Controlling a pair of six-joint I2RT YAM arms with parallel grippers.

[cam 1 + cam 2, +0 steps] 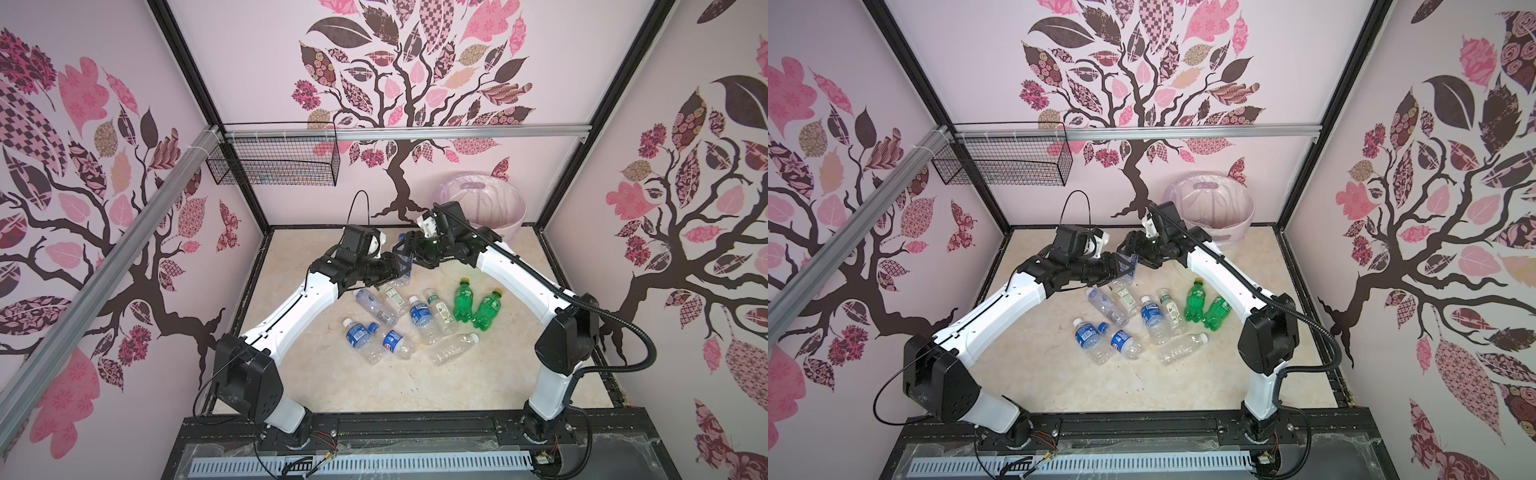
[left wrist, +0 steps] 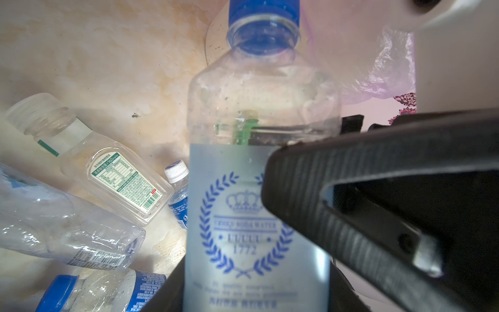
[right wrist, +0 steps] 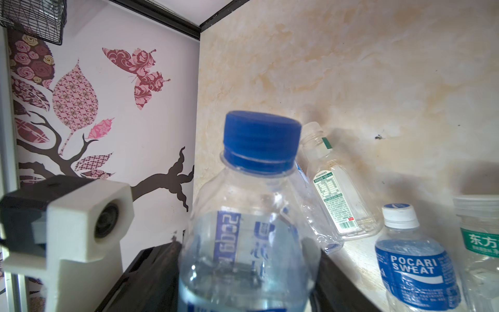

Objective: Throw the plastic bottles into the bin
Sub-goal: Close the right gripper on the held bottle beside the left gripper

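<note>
Evidently the task is shown at an early stage. With twelve o'clock taken as the back wall, the bin (image 1: 515,222), a cream ribbed wastebasket lined with a pale pink bag, is seen at about one o'clock of the marbled surface (image 1: 332,374). No bottle can be made out inside it, though part of its inside is hidden behind the right arm. At least nine plastic bottles (image 1: 419,313) are left lying on their sides in a loose heap at the centre, with two green bottles (image 1: 463,301), yellow-capped, at its three o'clock edge. Above the heap's twelve o'clock edge one clear, blue-capped held bottle (image 2: 256,189) is lifted off the surface, clenched in the left claw (image 1: 397,270). The right claw (image 1: 411,249) is placed around the same bottle from the opposite side; whether it is pressed firmly on it cannot be told. A handover toward the bin is judged to be under way, so nearly everything remains to be thrown.
</note>
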